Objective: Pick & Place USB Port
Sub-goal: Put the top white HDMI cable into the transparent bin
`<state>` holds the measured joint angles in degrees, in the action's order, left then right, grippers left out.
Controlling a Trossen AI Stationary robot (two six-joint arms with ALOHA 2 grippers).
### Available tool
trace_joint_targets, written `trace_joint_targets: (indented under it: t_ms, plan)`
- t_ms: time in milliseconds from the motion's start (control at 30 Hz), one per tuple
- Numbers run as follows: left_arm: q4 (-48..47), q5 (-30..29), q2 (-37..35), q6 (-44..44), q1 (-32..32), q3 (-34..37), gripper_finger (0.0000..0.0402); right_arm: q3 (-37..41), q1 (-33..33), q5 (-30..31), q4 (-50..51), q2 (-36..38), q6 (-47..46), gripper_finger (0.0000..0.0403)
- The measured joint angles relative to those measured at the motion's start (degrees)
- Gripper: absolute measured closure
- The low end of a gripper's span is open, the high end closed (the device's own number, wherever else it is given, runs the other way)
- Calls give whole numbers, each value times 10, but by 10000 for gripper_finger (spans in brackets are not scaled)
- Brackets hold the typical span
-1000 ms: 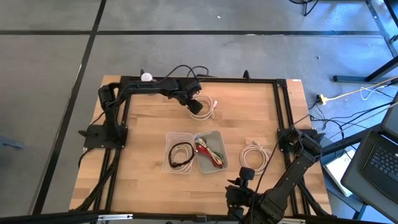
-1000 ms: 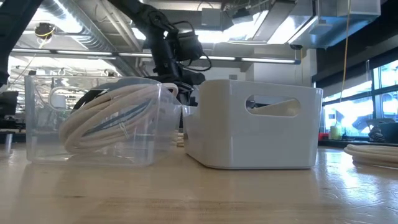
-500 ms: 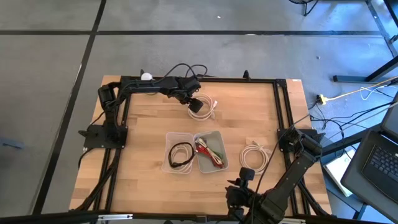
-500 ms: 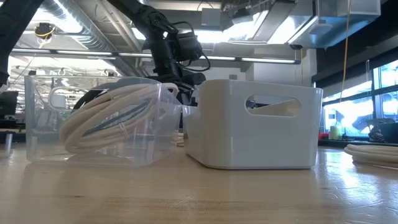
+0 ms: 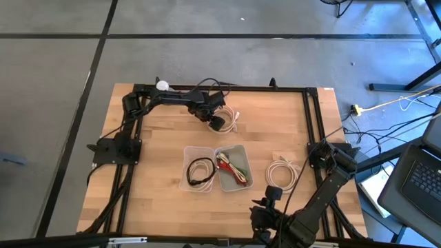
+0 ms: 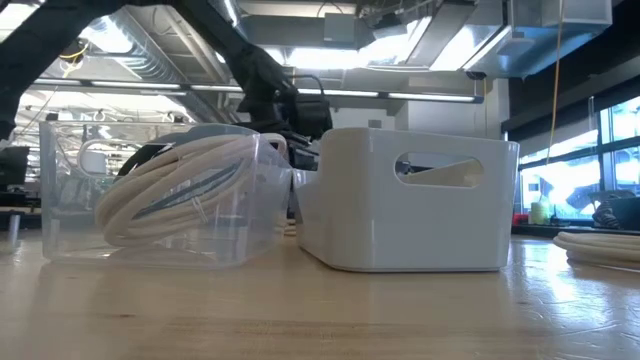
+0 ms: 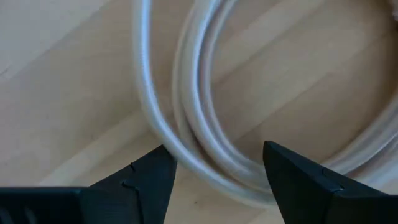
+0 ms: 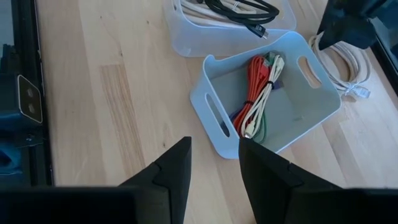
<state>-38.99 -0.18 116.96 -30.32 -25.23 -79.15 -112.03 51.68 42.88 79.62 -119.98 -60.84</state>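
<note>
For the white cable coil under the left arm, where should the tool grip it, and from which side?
Probably from straight above, across the bunched strands of the white cable coil where they run side by side. It lies flat on the table, and the left tool is open with a finger on either side of that bundle.

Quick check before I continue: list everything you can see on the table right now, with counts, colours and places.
Coiled cable: one, white, far side, under left gripper.
Second coiled cable: one, white, right of the bins.
Clear bin: one, centre, holding a black cable.
White bin: one, beside the clear bin, holding red, white and green cables.
Left gripper: open, straddling the far cable.
Right gripper: open, near edge, waiting.
</note>
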Motion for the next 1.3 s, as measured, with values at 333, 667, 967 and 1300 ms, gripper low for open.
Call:
trace_joint_targets:
  t_ms: [333, 667, 967, 1300]
  plan:
    - [1, -17, -7, 85, 0, 2, 367, 0, 0, 7, -1, 0, 0, 265]
    - [67, -98, -281, 158, 37, 2, 391, 0, 0, 17, -1, 0, 0, 265]
    - [-42, -96, -514, 134, 190, 2, 391, 0, 0, 24, -5, 0, 0, 265]
    - [-39, -137, -550, 56, 464, 174, 391, 0, 0, 26, -22, 0, -1, 265]
